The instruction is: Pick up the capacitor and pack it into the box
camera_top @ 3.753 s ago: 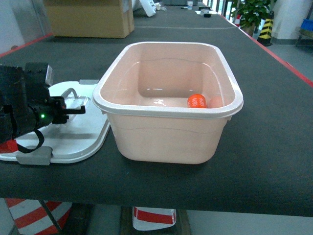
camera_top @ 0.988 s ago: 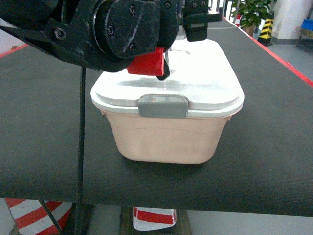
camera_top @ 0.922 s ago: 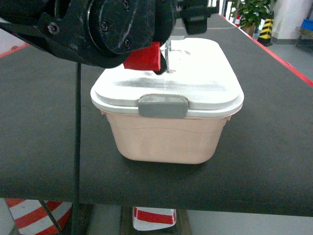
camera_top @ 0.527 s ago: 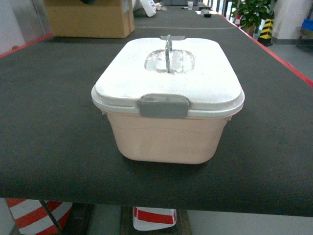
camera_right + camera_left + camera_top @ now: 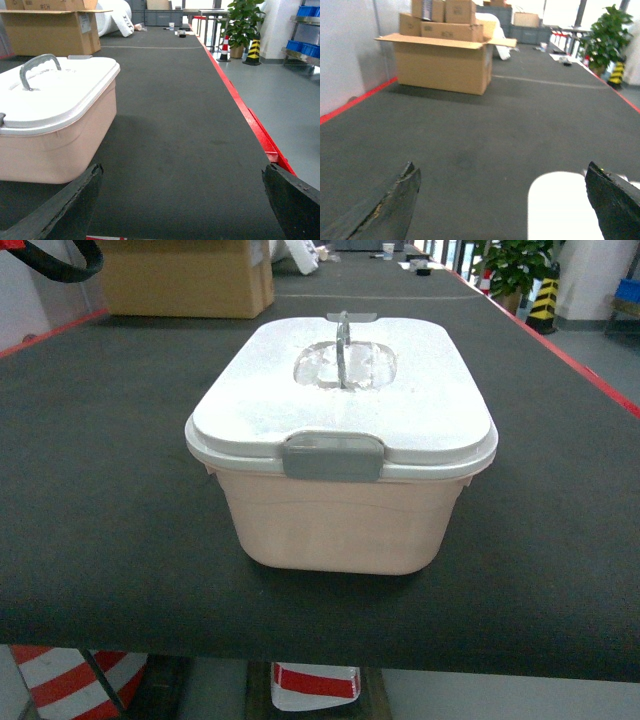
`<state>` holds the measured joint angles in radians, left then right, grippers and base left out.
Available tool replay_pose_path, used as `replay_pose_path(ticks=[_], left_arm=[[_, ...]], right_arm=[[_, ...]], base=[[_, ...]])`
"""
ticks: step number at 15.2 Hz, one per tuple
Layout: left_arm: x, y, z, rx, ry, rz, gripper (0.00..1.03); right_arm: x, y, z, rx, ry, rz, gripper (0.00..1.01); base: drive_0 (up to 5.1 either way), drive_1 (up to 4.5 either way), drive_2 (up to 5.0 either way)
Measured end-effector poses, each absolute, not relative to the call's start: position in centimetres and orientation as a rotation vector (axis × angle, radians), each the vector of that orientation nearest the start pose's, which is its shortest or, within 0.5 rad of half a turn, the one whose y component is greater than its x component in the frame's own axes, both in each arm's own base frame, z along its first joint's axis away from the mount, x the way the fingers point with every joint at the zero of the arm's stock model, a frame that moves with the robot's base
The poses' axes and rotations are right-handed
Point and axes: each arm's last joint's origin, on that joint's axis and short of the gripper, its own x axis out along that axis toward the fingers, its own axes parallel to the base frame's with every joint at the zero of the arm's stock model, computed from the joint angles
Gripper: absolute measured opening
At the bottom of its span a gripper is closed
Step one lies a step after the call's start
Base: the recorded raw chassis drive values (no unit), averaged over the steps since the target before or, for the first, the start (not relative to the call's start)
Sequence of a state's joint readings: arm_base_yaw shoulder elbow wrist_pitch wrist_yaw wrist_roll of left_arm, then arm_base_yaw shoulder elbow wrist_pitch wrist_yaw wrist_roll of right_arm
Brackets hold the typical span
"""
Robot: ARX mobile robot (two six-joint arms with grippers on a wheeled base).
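Observation:
The box (image 5: pixel 340 510), a pale peach tub, stands mid-table with its white lid (image 5: pixel 340 405) on and the grey latch (image 5: pixel 332 457) at the front. The capacitor is hidden from every view. My left gripper (image 5: pixel 501 172) hangs open above the table with nothing between its dark fingertips (image 5: pixel 407 182); a corner of the white lid (image 5: pixel 565 207) shows by its right finger. My right gripper (image 5: pixel 181 172) is open and empty to the right of the box (image 5: pixel 55 125). Neither gripper shows in the head view.
An open brown cardboard box (image 5: pixel 185 278) (image 5: pixel 440 65) stands at the table's far left. A red strip (image 5: pixel 260 135) marks the table's right edge, with floor beyond. A black cable loop (image 5: pixel 60 260) hangs at the head view's top left.
The box was open with the capacitor inside and the lid lying to its left. My left arm set the lid on, then drew away up and left out of the head view.

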<state>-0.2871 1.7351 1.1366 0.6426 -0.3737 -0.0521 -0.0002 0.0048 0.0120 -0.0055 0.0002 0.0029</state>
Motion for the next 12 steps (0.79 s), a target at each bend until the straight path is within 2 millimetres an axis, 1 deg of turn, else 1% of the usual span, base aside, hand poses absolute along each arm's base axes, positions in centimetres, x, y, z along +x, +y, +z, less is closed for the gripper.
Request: replay_pose_path(ticks=[1, 2, 5, 6, 8, 9, 10, 12], left_arm=[[37.1, -9.7, 27.7, -0.039, -0.022, 0.012, 0.86], [35.2, -8.6, 26.7, -0.024, -0.014, -0.018, 0.75], [31.0, -5.2, 25.1, -0.026, -0.042, 0.02, 0.49], [29.6, -4.5, 24.3, -0.025, -0.038, 0.023, 0.4], [27.3, -3.8, 22.3, -0.019, -0.005, 0.004, 0.22], [26.0, -3.4, 21.4, -0.016, 0.011, -0.004, 0.11], [25.0, -3.1, 20.9, -0.017, 0.009, -0.008, 0.02], [22.7, -2.0, 20.2, -0.017, -0.002, 0.011, 0.02]], right_arm=[[9.7, 0.0, 16.7, 0.002, -0.002, 0.0, 0.98], [9.7, 0.0, 16.7, 0.002, -0.002, -0.001, 0.98], [9.7, 0.0, 16.7, 0.002, -0.002, 0.0, 0.98], [9.7, 0.0, 16.7, 0.002, -0.002, 0.0, 0.98], [9.7, 0.0, 16.7, 0.002, -0.002, 0.0, 0.98], [9.7, 0.0, 16.7, 0.002, -0.002, 0.0, 0.98], [9.7, 0.0, 16.7, 0.002, -0.002, 0.0, 0.98], [9.7, 0.0, 16.7, 0.002, -0.002, 0.0, 0.98]], base=[[0.0, 0.0, 0.0], [0.0, 0.0, 0.0], [0.0, 0.0, 0.0], [0.0, 0.0, 0.0], [0.0, 0.0, 0.0], [0.0, 0.0, 0.0], [0.0, 0.0, 0.0], [0.0, 0.0, 0.0]])
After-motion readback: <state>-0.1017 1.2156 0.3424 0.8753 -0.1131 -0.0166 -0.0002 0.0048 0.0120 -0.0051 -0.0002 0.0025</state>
